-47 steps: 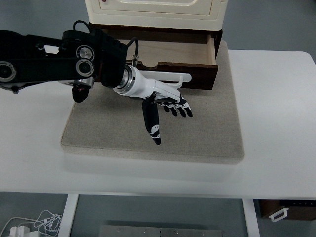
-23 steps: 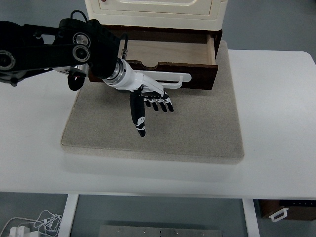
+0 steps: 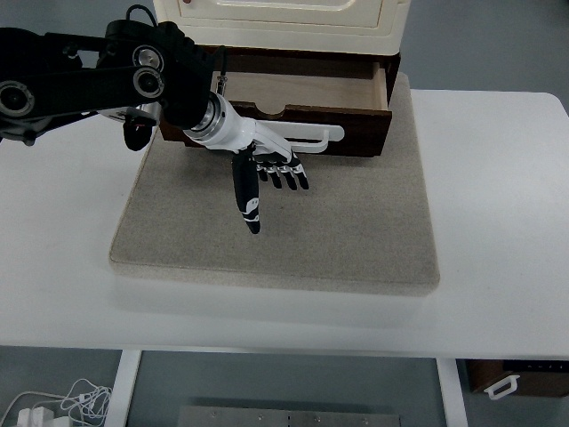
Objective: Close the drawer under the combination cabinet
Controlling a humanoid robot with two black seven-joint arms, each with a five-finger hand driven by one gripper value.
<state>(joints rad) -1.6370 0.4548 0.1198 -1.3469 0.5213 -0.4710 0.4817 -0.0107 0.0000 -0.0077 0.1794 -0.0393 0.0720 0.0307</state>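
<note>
The drawer (image 3: 307, 102) stands pulled out under the cream cabinet (image 3: 280, 18) at the bench's far edge, its pale wooden floor bare and its dark front facing the near edge. The left hand (image 3: 267, 171) hangs just before that front by the white bar handle (image 3: 307, 138), fingers (image 3: 283, 175) apart and holding nothing — placed, it seems, to press the flat panel inward. Cabinet and drawer sit on a coarse grey mat (image 3: 356, 240) — likely to stop sliding.

The drawer (image 3: 307, 111) is made of dark stained wood outside and pale raw wood inside, with a glossy white plastic handle (image 3: 307, 138). The cabinet (image 3: 280, 22) is finished in smooth cream lacquer. A rough beige felt mat (image 3: 356, 231) is laid on the matt white table (image 3: 498, 222).
</note>
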